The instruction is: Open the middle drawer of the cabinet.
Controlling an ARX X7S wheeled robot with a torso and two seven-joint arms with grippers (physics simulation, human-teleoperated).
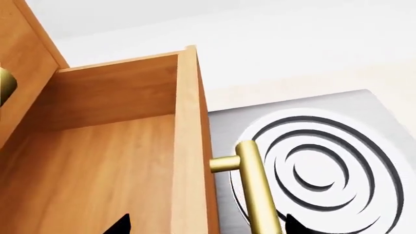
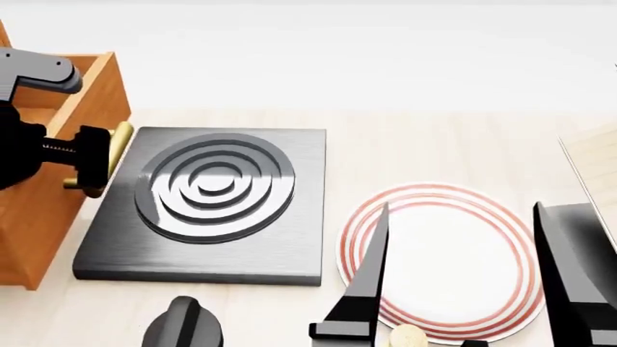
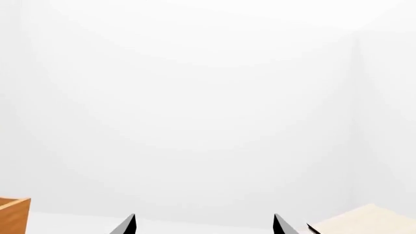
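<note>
The middle drawer (image 1: 117, 161) is an orange-brown wooden box, pulled out so its inside shows; in the head view it is at the far left (image 2: 97, 94). Its brass bar handle (image 1: 256, 190) stands off the flat front on a post. My left gripper (image 1: 206, 225) straddles the drawer front and handle: one fingertip (image 1: 120, 225) is inside the drawer, the other beyond the bar, jaws apart. It shows in the head view (image 2: 92, 163) at the handle (image 2: 121, 144). The cabinet (image 1: 19, 73) rises behind the drawer. My right gripper (image 2: 463, 289) is open and empty over a plate.
A dark stove plate with ring coils (image 2: 212, 202) lies right beside the drawer front, also in the left wrist view (image 1: 325, 161). A white red-rimmed plate (image 2: 453, 267) is at front right. A black knob (image 2: 183, 325) is at the front. A pale wooden rack (image 2: 593, 166) is at the right edge.
</note>
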